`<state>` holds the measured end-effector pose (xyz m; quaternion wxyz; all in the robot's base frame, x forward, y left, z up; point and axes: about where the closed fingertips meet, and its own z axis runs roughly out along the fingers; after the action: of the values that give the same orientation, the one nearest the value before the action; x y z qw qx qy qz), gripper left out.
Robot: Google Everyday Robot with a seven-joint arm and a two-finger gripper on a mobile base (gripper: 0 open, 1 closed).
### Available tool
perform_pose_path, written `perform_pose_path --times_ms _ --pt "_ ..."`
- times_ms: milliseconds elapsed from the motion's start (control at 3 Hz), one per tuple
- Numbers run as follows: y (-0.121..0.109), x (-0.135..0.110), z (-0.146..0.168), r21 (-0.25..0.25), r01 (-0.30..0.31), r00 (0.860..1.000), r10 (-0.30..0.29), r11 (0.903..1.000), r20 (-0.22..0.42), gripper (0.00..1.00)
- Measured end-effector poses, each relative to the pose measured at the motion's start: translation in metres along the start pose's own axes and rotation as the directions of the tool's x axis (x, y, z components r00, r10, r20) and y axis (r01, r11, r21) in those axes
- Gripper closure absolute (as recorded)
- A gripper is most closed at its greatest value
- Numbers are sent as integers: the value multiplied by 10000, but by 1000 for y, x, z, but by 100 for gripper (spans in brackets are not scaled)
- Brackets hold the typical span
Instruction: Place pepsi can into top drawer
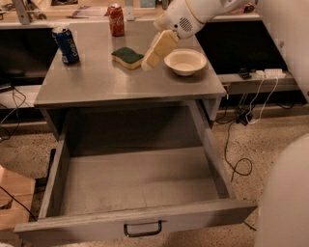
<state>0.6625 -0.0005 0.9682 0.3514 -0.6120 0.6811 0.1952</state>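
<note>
Small dark blue pepsi can (65, 45) has white lettering down its side, too blurred to read. It stands upright near the middle of the tabletop's left edge. Red cola can (115, 20) stands upright at the rear edge, around the middle, with pale script that is also unreadable.

Cream-coloured gripper (147, 62) on the white arm (193, 14) hangs over mid-tabletop, angled down-left. Its tip is between the green-and-yellow sponge (128, 57) and the shallow cream bowl (185, 61), and closer to the sponge. It holds nothing. It's open. Can't tell whether it touches the grey metal tabletop (96, 82). It is well apart from the pepsi can.

Wide grey metal top drawer (145, 219) is pulled fully out below the front edge, with its black bar handle (142, 229) facing the camera.
</note>
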Motion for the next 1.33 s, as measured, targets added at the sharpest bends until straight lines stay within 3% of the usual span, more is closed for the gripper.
perform_pose_path --times_ms 667,1000,1333 --pt "-2 6 16 -228 -367 9992 371 9991 166 0" --pt "-23 6 73 -438 -519 9934 561 9977 1003 0" --pt "-41 1 105 -425 -541 9860 601 9976 1555 0"
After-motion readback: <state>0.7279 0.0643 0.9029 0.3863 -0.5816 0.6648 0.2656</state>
